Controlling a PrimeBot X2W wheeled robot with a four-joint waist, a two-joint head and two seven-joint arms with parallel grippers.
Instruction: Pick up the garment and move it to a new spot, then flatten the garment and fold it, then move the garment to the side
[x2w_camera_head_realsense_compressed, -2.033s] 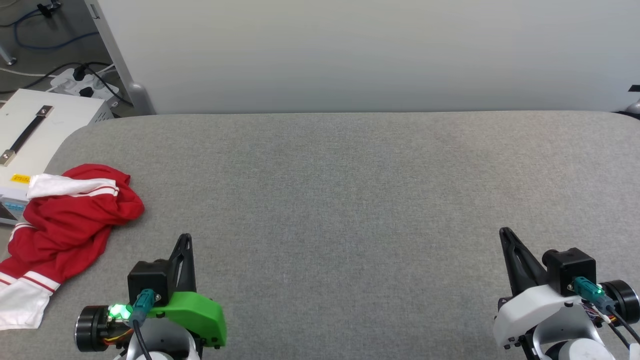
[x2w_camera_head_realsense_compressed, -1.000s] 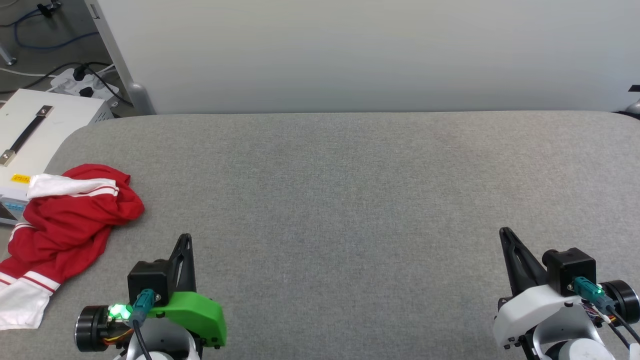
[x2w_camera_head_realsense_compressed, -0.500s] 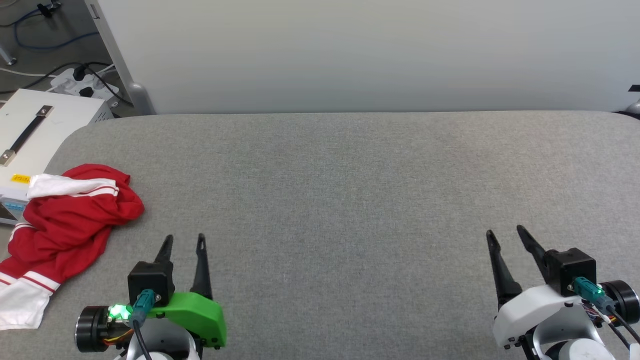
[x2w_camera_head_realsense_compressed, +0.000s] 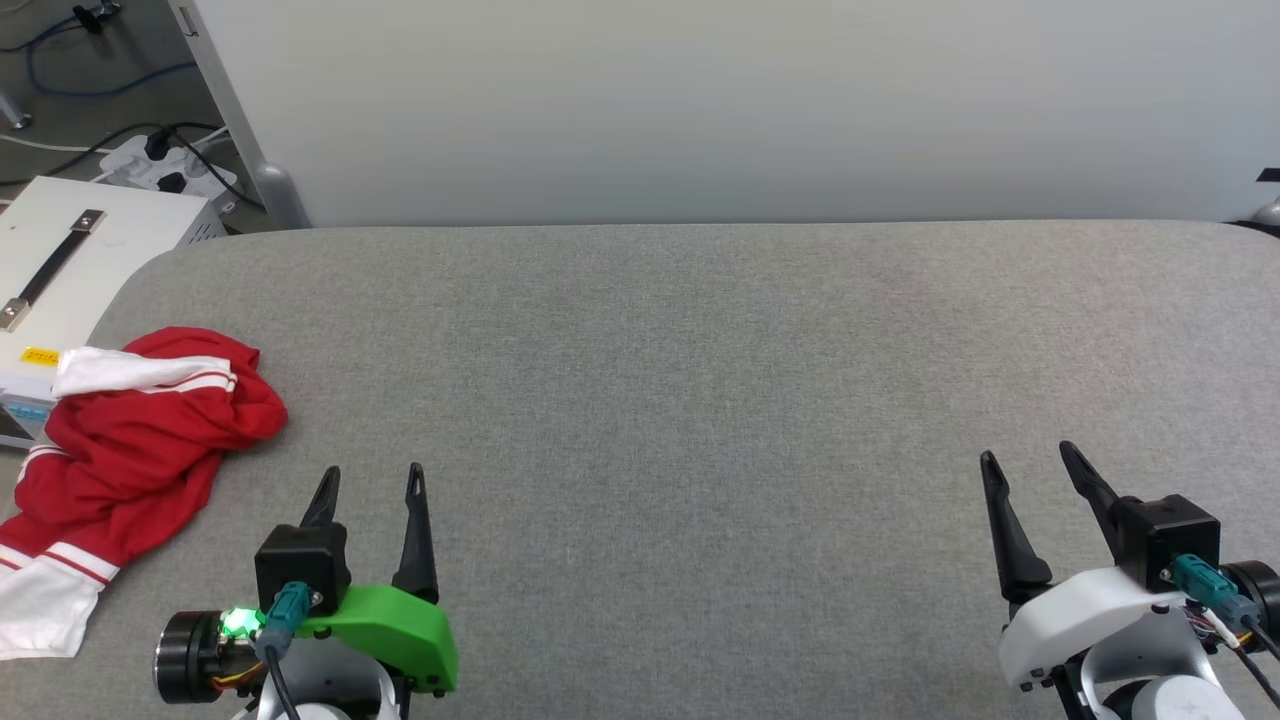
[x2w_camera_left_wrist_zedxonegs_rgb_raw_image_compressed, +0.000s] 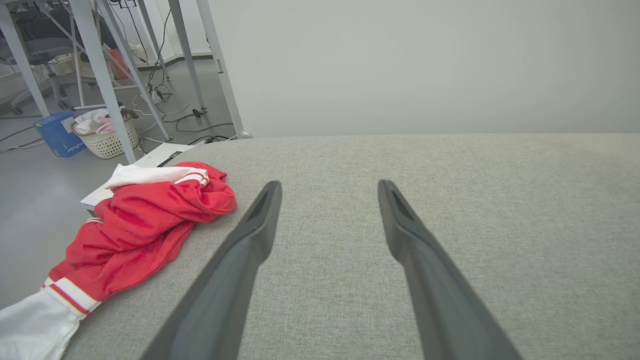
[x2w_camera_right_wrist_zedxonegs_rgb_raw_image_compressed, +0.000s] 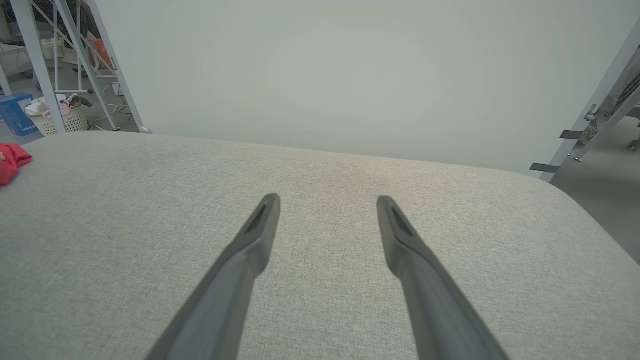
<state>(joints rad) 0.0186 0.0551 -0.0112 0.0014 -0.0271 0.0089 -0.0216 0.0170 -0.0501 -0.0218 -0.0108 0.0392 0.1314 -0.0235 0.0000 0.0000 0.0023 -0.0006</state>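
The garment (x2w_camera_head_realsense_compressed: 130, 440) lies crumpled at the table's left edge, red with white sleeves and striped trim, one white sleeve hanging off the edge. In the left wrist view the garment (x2w_camera_left_wrist_zedxonegs_rgb_raw_image_compressed: 135, 225) sits left of my fingers. A red corner of the garment (x2w_camera_right_wrist_zedxonegs_rgb_raw_image_compressed: 12, 160) shows at the far left of the right wrist view. My left gripper (x2w_camera_head_realsense_compressed: 372, 472) stands open just right of the garment, apart from it, with nothing between its fingers. My right gripper (x2w_camera_head_realsense_compressed: 1028, 452) stands open at the table's near right, empty. The same open left gripper (x2w_camera_left_wrist_zedxonegs_rgb_raw_image_compressed: 329, 186) and right gripper (x2w_camera_right_wrist_zedxonegs_rgb_raw_image_compressed: 327, 200) hover over bare cloth.
The grey fabric table (x2w_camera_head_realsense_compressed: 700, 380) spreads wide between the grippers. A white box with a handle (x2w_camera_head_realsense_compressed: 70, 260) stands beside its left edge, partly under the garment. A pale wall panel (x2w_camera_head_realsense_compressed: 700, 110) backs the table. A laundry basket (x2w_camera_left_wrist_zedxonegs_rgb_raw_image_compressed: 105, 135) and frame legs stand on the floor.
Both grippers have gone from shut to open. The right arm has shifted slightly to the right. The garment has not moved.
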